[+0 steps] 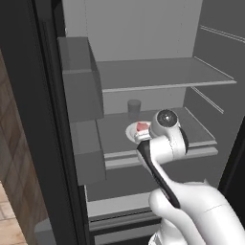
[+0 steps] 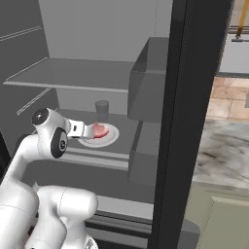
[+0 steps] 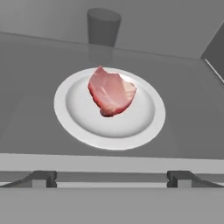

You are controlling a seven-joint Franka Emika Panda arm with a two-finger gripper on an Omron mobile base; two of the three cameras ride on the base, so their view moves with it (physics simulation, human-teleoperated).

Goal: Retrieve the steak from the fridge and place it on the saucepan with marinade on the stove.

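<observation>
While jaws stand spread | steak (image 3: 111,92) mid-plate (image 3: 74,122) | plate near shelf's (image 3: 26,131) front edge

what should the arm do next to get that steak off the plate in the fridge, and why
Probably ease the tool forward and down over the steak, then close. Its jaws stand open and short of the white plate, with the steak lying untouched at the plate's middle on the fridge shelf. The grey cup behind looks far enough back not to interfere.
</observation>
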